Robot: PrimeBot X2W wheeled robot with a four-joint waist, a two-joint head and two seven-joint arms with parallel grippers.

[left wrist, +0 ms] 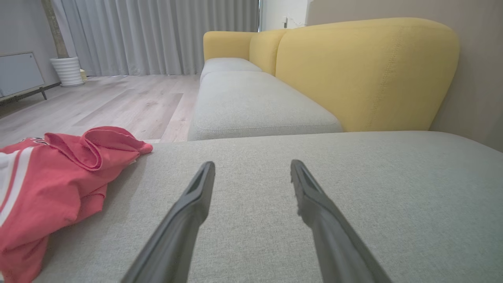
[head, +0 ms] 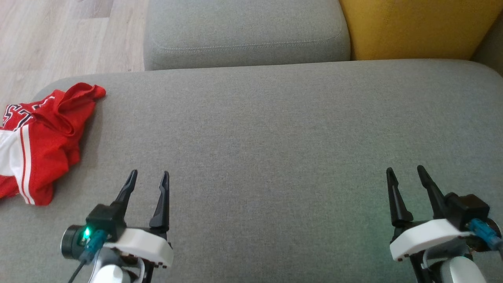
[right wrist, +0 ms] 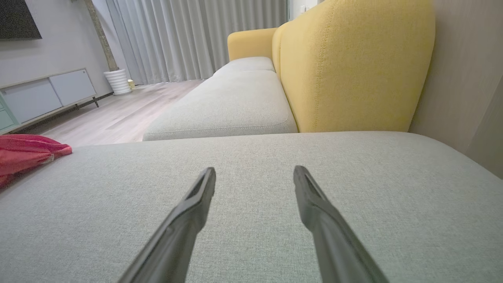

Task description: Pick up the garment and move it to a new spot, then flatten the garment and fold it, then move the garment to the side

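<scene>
A crumpled red garment (head: 43,137) with white stripes and lettering lies bunched at the far left edge of the grey cushion (head: 275,133). Its folds rise at the left of the left wrist view as the garment (left wrist: 55,184), and a red corner of the garment (right wrist: 23,153) peeks in at the left of the right wrist view. My left gripper (head: 150,176) hovers open over the cushion, a short way right of the cloth and below it in the head view, holding nothing. Far to the right, my right gripper (head: 405,170) also stands open and empty.
A second grey seat cushion (head: 243,35) lies beyond the one I work over, with a yellow backrest (head: 416,27) at the upper right. Pale wood floor (head: 59,35) drops off past the cushion's left edge. A white planter (left wrist: 67,70) and a low cabinet (right wrist: 47,94) stand far off.
</scene>
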